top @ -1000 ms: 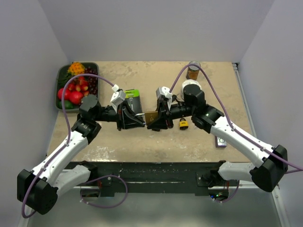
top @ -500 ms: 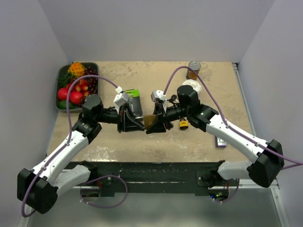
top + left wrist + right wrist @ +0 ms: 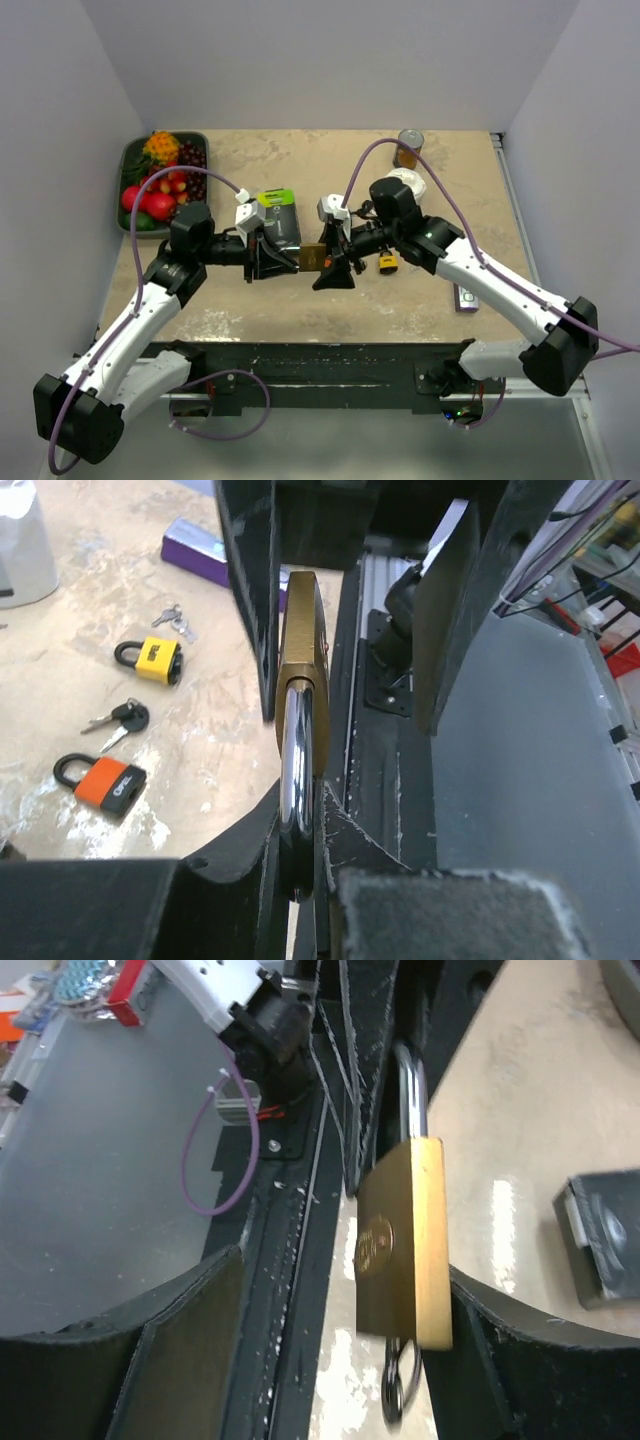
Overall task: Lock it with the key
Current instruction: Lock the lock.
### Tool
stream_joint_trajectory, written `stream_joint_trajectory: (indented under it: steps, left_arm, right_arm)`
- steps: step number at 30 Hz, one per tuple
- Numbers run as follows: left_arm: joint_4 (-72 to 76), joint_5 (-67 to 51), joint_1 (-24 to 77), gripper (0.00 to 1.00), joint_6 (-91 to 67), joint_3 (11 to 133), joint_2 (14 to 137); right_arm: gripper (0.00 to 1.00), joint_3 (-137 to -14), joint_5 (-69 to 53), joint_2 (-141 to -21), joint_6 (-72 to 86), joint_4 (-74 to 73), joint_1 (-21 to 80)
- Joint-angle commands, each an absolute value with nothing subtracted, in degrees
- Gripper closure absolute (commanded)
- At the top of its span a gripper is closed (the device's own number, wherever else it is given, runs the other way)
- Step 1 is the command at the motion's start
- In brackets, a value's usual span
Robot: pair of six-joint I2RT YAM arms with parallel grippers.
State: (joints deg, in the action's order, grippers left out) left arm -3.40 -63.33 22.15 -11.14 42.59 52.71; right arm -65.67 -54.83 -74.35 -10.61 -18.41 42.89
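A brass padlock (image 3: 313, 257) hangs in the air between the two grippers. My left gripper (image 3: 272, 258) is shut on its steel shackle (image 3: 297, 750), with the brass body (image 3: 303, 640) pointing away from it. My right gripper (image 3: 335, 266) is open, one finger on each side of the padlock body (image 3: 405, 1250), which sits close to the right-hand finger (image 3: 500, 1350). A dark key ring (image 3: 400, 1392) hangs under the body; the key itself is hidden. In the left wrist view the right gripper's fingers (image 3: 452, 610) stand apart on both sides of the padlock.
A yellow padlock (image 3: 150, 660), an orange padlock (image 3: 100, 780) and two loose key sets (image 3: 120, 720) lie on the table. A fruit tray (image 3: 130, 160) stands at the back left, a green-black box (image 3: 278, 215) behind the grippers, and a can (image 3: 408, 147) at the back. A purple item (image 3: 467, 298) lies at the right.
Both grippers have come down a little with the padlock between them. The right gripper has opened around the padlock body.
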Motion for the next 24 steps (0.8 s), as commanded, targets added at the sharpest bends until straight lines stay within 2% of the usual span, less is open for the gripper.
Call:
stream_joint_trajectory:
  steps: [1,3,8,17,24]
  left_arm:
    - [-4.48,-63.1,21.36,1.0,-5.71,45.79,51.15]
    - [-4.66,-63.28,21.36,1.0,-4.93,45.62,51.15]
    - [-4.05,-65.12,21.45,1.0,-3.87,45.7,52.03]
    - [1.93,-66.18,21.45,1.0,-8.61,44.3,52.47]
    - [7.54,-65.21,21.45,1.0,-14.49,42.72,51.77]
  right_arm:
    - [0.3,-69.52,-52.47,-69.79,-17.3,-26.53,38.78]
    - [0.3,-70.48,-52.03,-69.35,-19.76,-30.92,37.19]
    - [0.4,-70.49,-52.21,-68.73,-21.09,-34.02,33.57]
    - [0.36,-66.02,-56.07,-71.89,-16.44,-28.58,33.66]
    - [0.37,-62.14,-57.22,-71.11,-15.3,-26.54,33.66]
